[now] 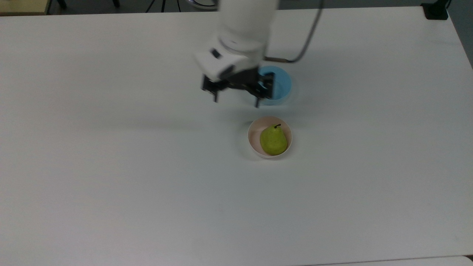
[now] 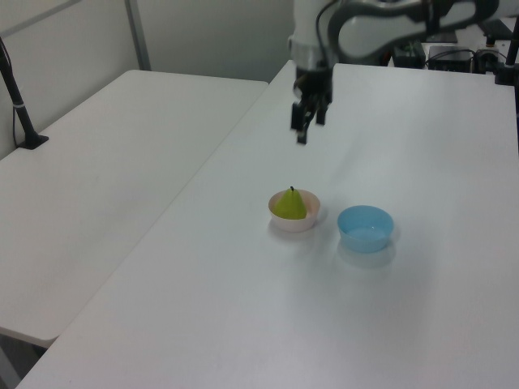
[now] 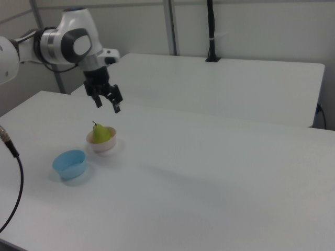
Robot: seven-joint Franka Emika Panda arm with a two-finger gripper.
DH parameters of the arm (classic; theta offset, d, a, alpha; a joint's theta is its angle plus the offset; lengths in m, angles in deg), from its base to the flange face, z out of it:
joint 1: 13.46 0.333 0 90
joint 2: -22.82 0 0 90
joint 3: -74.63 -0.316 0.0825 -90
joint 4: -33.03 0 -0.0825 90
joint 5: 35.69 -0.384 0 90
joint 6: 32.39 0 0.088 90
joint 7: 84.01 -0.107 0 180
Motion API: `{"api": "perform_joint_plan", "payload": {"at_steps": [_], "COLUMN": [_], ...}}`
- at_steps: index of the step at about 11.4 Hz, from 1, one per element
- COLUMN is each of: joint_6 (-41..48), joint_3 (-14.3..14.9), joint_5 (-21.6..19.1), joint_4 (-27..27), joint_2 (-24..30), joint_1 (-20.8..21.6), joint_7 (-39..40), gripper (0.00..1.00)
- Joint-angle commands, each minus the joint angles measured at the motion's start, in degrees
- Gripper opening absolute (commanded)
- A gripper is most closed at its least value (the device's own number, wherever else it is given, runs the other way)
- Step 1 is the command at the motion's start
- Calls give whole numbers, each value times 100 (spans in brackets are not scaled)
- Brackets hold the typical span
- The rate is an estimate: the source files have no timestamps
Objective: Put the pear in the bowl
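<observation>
The arm reaches out with its wrist turned straight down. The pincer (image 1: pixel 236 99) (image 2: pixel 307 124) (image 3: pixel 107 103) hangs in the air, its two fingers spread apart and holding nothing

We see the pear (image 1: pixel 273 139) sitting in the bowl (image 1: pixel 252 137), stem up, around the middle of the tabletop (image 1: pixel 111 166). The other bowl (image 1: pixel 281 85) stands just beyond it toward the top view's far edge. The gripper (image 1: pixel 236 99) hangs above, fingers spread, well apart from both.
</observation>
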Motion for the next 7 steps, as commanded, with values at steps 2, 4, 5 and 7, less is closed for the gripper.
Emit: {"api": "perform_joint_plan", "payload": {"at_steps": [2,4,5,7], "joint_6": [572,634,634,634], "joint_3": [-481,-1007,-1070,-1071], "joint_5": [126,223,223,223], "joint_4": [-707,-899,-988,-1041], "joint_2": [1175,1447,1544,1598], "joint_1": [-1367,-2080,-2178,-2197], "joint_7": [764,903,957,966], "gripper": [100,100,100,100]}}
